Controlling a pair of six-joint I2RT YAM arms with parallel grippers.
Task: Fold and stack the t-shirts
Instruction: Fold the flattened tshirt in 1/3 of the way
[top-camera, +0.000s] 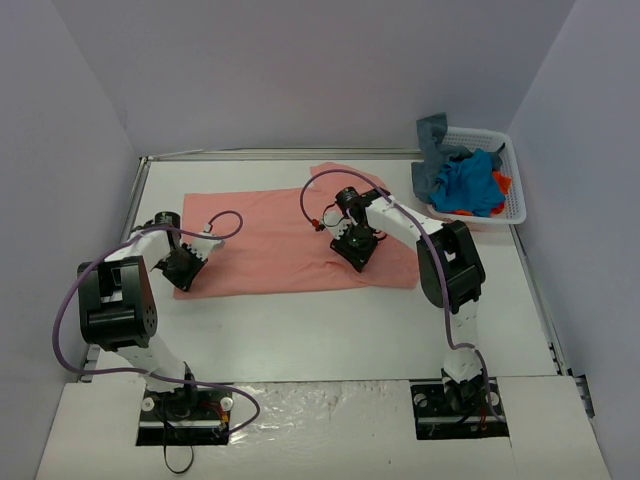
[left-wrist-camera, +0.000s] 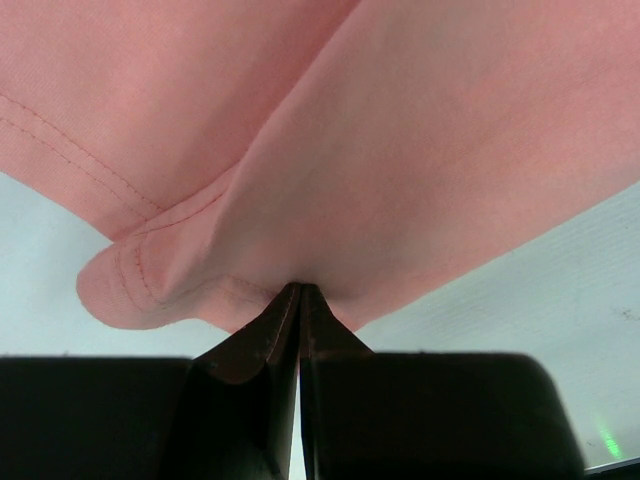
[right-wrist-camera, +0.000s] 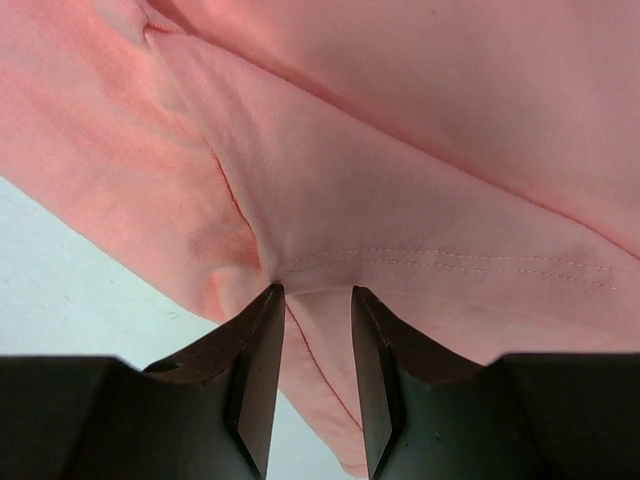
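A salmon-pink t-shirt (top-camera: 280, 240) lies folded in half lengthwise on the white table (top-camera: 300, 330). My left gripper (top-camera: 184, 278) is at its near left corner, shut on a pinch of the pink cloth (left-wrist-camera: 420, 130), which puckers at the fingertips (left-wrist-camera: 285, 310). My right gripper (top-camera: 356, 262) stands on the shirt's right part. Its jaws are apart, tips touching a stitched hem of the pink cloth (right-wrist-camera: 400, 150), and a flap of cloth shows in the gap. A bright blue t-shirt (top-camera: 470, 185), a grey-blue one (top-camera: 432, 140) and an orange-red one (top-camera: 502, 183) lie bunched in the basket.
The white lattice basket (top-camera: 516, 205) stands at the back right corner, by the right wall. Bare table runs along the near side between the shirt and the arm bases. Purple cables loop over both arms.
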